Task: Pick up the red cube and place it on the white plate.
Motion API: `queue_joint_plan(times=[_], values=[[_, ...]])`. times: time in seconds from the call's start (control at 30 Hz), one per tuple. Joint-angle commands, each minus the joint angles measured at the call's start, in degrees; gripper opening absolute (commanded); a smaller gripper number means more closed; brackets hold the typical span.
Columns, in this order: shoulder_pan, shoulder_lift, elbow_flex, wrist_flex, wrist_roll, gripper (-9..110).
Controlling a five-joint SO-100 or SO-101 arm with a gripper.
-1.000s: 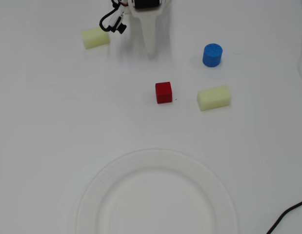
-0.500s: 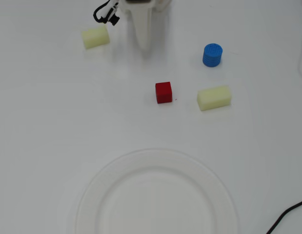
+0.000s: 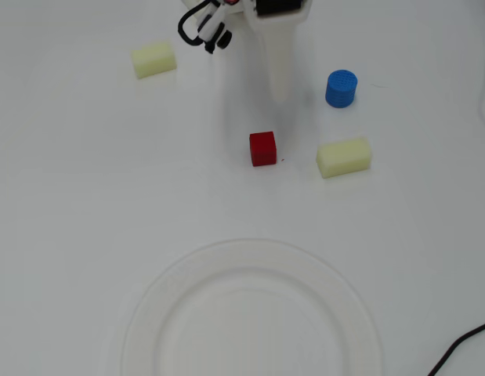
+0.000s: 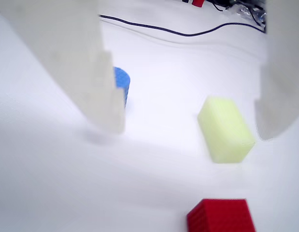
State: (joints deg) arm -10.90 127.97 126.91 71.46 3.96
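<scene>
The red cube (image 3: 263,148) sits on the white table, a little above the middle of the overhead view. In the wrist view the red cube (image 4: 221,216) lies at the bottom edge, partly cut off. My gripper (image 3: 280,94) hangs above the table just beyond the cube, at the top centre of the overhead view. In the wrist view my gripper (image 4: 190,130) is open and empty, its white fingers (image 4: 91,72) far apart. The white plate (image 3: 250,249) fills the lower part of the overhead view, cut off by the bottom edge. It holds nothing.
A pale yellow block (image 3: 344,157) lies right of the cube, and it also shows in the wrist view (image 4: 225,129). A blue cylinder (image 3: 341,88) stands behind it. Another yellow block (image 3: 153,59) lies at the upper left. A black cable (image 3: 461,348) enters at the bottom right.
</scene>
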Motion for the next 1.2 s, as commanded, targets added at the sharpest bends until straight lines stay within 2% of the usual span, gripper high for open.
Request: queue_joint_plan(times=[0.0, 0.13, 0.7, 0.8, 0.93, 1.17], values=[[0.09, -6.24, -2.37, -0.97, 0.88, 28], [0.79, -7.56, 1.14, -6.94, 0.18, 37], [5.89, -23.82, -7.03, -12.39, -2.64, 35], [5.89, -24.96, -7.03, -13.27, -4.13, 31], [4.48, -26.54, -7.03, -13.45, -8.17, 19], [4.31, -26.54, -7.21, -16.00, -5.80, 0]])
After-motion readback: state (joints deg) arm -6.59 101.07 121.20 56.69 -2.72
